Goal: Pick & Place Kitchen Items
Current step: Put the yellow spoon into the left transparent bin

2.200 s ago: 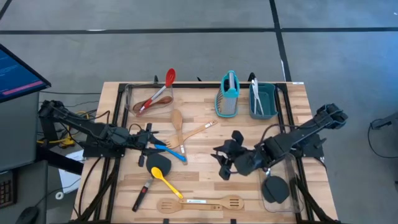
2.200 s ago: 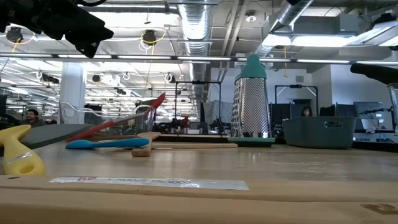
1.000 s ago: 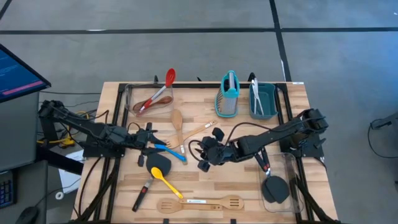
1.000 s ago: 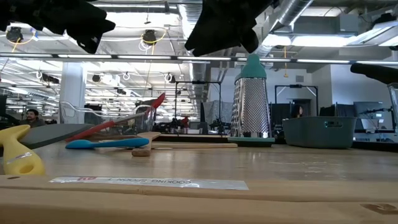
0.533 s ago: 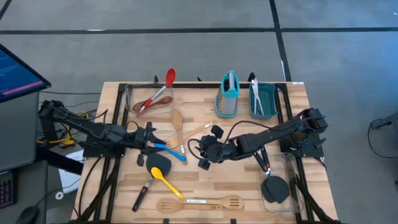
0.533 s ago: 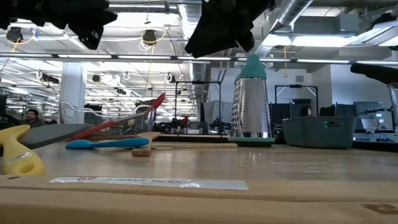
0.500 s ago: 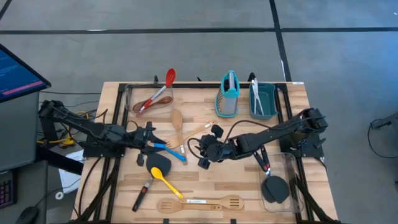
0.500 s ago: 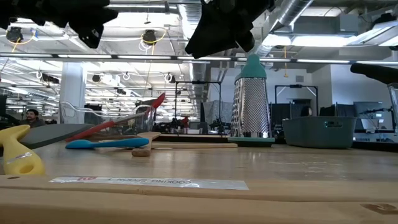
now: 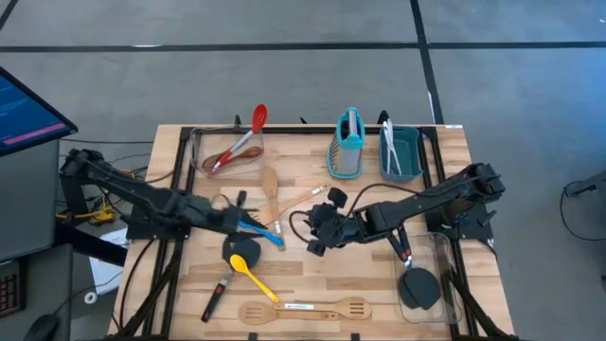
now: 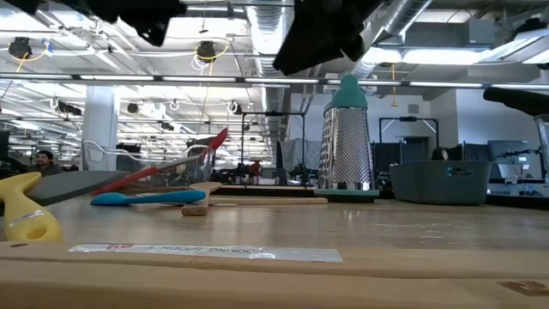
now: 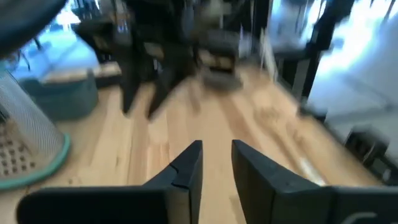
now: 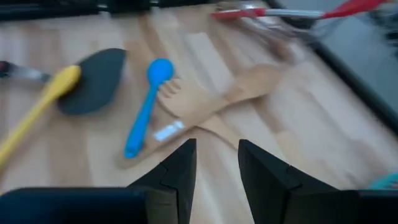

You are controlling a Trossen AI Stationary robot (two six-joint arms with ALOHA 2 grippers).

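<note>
My left gripper (image 9: 248,218) is open and empty, hovering over the handle of the blue spoon (image 9: 258,230) left of the table's middle. My right gripper (image 9: 311,230) is open and empty above bare wood at the middle, pointing toward the table's left. The right wrist view shows the blue spoon (image 12: 146,106), a yellow spoon (image 12: 37,106), a black spatula (image 12: 93,78) and crossed wooden spoons (image 12: 211,99) lying flat ahead of it. A wooden slotted spatula (image 9: 303,309) lies at the near edge. The teal box grater (image 9: 347,142) stands upright at the far side.
A clear container (image 9: 227,152) at the far left holds a red spoon (image 9: 258,118). The teal bin (image 9: 401,152) at the far right holds pale utensils. A clear container (image 9: 421,284) at the near right holds a black spatula. A monitor stands beyond the table's left edge.
My left gripper has gone toward the table's right edge, from beside the blue spoon's bowl end to over the spoon. My right gripper has shifted a little toward the table's left edge. No utensil has moved.
</note>
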